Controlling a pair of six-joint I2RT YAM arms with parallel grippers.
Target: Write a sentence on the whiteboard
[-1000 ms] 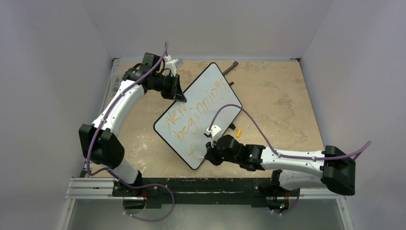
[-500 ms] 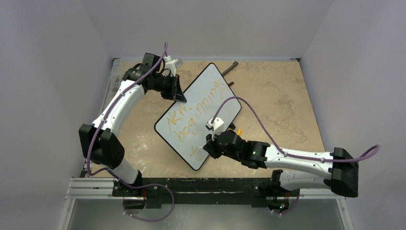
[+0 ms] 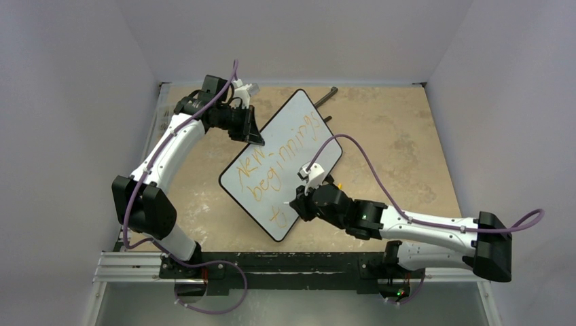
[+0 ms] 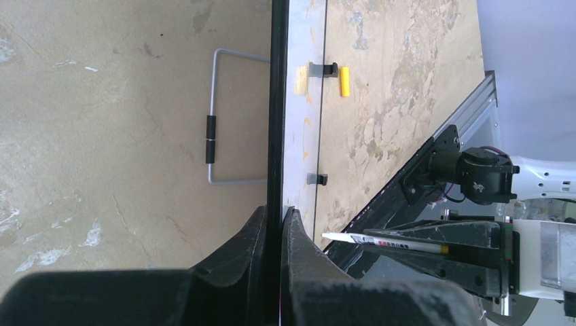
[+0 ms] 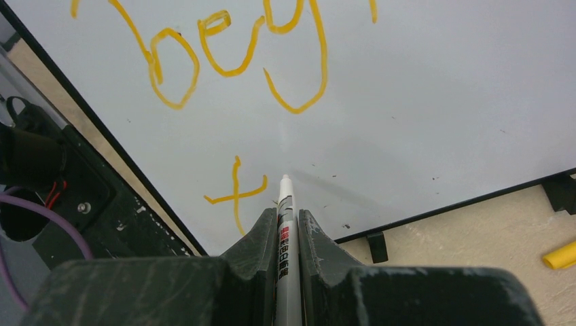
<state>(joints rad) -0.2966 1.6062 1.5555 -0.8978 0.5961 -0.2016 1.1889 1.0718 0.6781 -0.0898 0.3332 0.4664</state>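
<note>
The right gripper is clamped on a slim white marker pen, with a finger pressed to each side of the barrel. The pen's long axis runs straight out from the hand towards the large flat white whiteboard with a thin black rim. A small yellow cylindrical cap lies off the board on the beige table, well to the right of the hand. The nib stands directly ahead of the fingertips, held clear of the surface. Just left of the nib is a lone orange "t", the only letter of the third line. Beyond it, farther from the hand, run the two upper lines of the orange handwritten sentence. Judgement: the remaining letters belong to the right of the "t", so the coming stroke depends on the bare board right of the nib, along the slant of the lines above and short of the rim. The right arm is the nearer to that spot. At the far edge, the left gripper is closed on the board's rim, steadying it.
</note>
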